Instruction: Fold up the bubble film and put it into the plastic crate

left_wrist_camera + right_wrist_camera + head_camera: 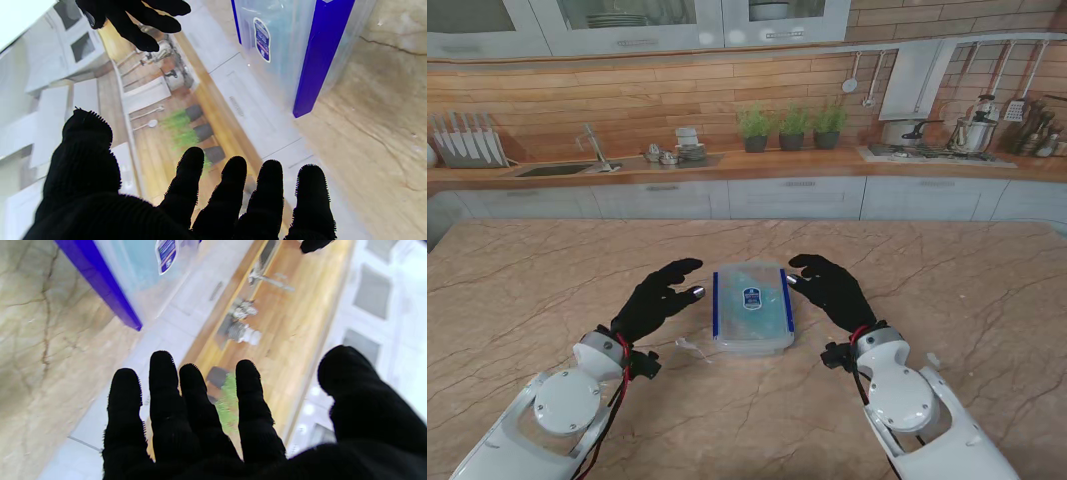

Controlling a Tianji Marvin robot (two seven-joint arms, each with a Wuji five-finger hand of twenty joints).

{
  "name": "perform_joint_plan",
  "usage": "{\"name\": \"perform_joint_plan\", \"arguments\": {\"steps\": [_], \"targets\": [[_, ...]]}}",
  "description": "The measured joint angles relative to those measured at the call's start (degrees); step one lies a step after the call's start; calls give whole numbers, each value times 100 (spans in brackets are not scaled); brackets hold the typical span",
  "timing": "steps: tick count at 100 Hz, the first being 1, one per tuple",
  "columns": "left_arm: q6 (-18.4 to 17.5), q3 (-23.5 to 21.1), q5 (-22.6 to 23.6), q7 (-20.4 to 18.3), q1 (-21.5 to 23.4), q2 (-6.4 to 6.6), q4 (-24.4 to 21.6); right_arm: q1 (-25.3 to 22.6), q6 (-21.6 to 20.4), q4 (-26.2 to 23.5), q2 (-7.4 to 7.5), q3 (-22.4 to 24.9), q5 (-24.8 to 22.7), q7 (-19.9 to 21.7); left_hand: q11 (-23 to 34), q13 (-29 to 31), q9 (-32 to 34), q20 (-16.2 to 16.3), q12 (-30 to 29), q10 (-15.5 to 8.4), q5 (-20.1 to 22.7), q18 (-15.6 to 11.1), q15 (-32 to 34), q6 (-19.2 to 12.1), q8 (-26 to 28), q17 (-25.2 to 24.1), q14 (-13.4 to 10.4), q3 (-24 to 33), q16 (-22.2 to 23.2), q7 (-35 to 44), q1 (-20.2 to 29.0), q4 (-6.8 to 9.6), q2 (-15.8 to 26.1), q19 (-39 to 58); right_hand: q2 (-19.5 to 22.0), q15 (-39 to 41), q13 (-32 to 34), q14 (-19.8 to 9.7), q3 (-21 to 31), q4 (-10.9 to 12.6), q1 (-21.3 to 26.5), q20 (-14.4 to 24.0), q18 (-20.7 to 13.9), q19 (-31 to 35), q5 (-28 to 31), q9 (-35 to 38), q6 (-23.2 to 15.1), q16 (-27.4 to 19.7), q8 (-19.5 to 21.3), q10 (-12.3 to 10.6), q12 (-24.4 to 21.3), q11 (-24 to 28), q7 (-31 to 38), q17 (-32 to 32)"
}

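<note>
A clear plastic crate (753, 307) with blue side clips and a blue label stands on the marble table between my two hands; pale bluish bubble film lies inside it under the lid. The crate's blue clip (317, 56) shows in the left wrist view, and its other clip (100, 286) in the right wrist view. My left hand (659, 298) in a black glove hovers just left of the crate, fingers spread, holding nothing. On the crate's right my right hand (831, 290) is likewise open and empty, fingertips close to the crate's far corner.
A small scrap of clear film (689, 347) lies on the table near the crate's near-left corner. A tiny white bit (933, 358) sits right of my right wrist. The kitchen counter (727, 165) with sink, potted plants and stove runs behind the table.
</note>
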Motion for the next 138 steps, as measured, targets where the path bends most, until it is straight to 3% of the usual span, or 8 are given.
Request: {"name": "perform_joint_plan", "arguments": {"steps": [13, 21, 38, 53, 70, 84, 107, 138], "targets": [[-12, -175, 104, 106, 270, 58, -196, -346, -189, -327, 105, 153, -180, 122, -103, 4, 13, -4, 0, -11, 214, -22, -115, 3, 70, 61, -3, 15, -58, -49, 217, 0, -125, -272, -68, -220, 12, -67, 139, 0, 4, 121, 0, -412, 17, 117, -12, -5, -1, -74, -3, -132, 54, 91], [-82, -387, 59, -92, 504, 81, -405, -562, -479, -534, 145, 238, -65, 204, -165, 4, 13, -11, 0, -12, 214, -23, -181, 4, 147, 111, -3, 15, -62, -49, 237, 0, -125, -441, -419, -301, 12, -137, 216, 0, 9, 220, -11, -598, -67, 117, -12, -5, -7, -90, -3, -137, 57, 133], [-1082, -617, 118, -478, 741, 211, -454, -897, -1542, -688, 207, 471, -504, 451, -266, 150, 127, -11, -3, -32, 214, -28, -277, 4, 203, 314, -4, 150, -141, -53, 275, 0, -609, -807, -1000, -579, 12, -458, 404, -2, 8, 533, -305, -1043, -503, 106, -177, -18, -63, -392, -2, -360, 41, 211], [-1432, -896, 154, -523, 904, 264, -504, -1192, -1953, -810, 271, 687, -649, 318, -370, 257, 317, 138, -38, -34, 231, -28, -350, 4, 204, 559, -4, 1567, -250, -55, 62, 20, -1172, -1377, -1238, -741, 13, -491, 591, -2, 7, 562, -308, -1231, -506, 106, -245, -58, -63, -436, -3, -510, 41, 212], [-1681, -1050, 744, -190, 1065, 292, -587, -1367, -2451, -841, 271, 884, -658, 217, -447, 322, 492, 138, -41, -34, 236, -28, -397, 4, 197, 752, -4, 1909, -281, -58, -94, 20, -1244, -1647, -1246, -860, 13, -556, 581, -3, 1, 622, -377, -1301, -572, 106, -362, -60, -66, -510, -2, -634, 42, 212], [-1696, -1055, 396, -283, 1066, 298, -596, -1403, -2564, -868, 278, 903, -810, 172, -462, 387, 548, 138, -83, -34, 237, -27, -404, 4, 192, 827, -4, 2015, -286, -62, -106, 20, -1244, -1804, -1246, -868, 18, -557, 581, -4, 0, 625, -377, -1308, -572, 106, -370, -60, -77, -511, -3, -656, 42, 212], [-1509, -995, 473, -640, 1025, 374, -684, -1414, -2595, -895, 280, 867, -738, 105, -519, 466, 551, 138, -87, -33, 237, -8, -404, 4, 111, 1079, 0, 2143, -293, -203, -142, 20, -1244, -2149, -1246, -928, 19, -558, 610, -119, -226, 688, -377, -1357, -572, 106, -371, -60, -113, -511, -2, -717, 42, 212], [-1221, -1078, 603, -661, 1143, 386, -842, -1406, -2483, -915, 266, 851, -819, 3, -528, 696, 869, 306, -88, 34, 307, 52, -271, 4, 55, 1278, 149, 2123, -293, -210, -144, 20, -1244, -2226, -1246, -928, 20, -558, 610, -120, -227, 706, -377, -1382, -572, 106, -372, -60, -114, -511, -3, -717, 42, 212]]}}
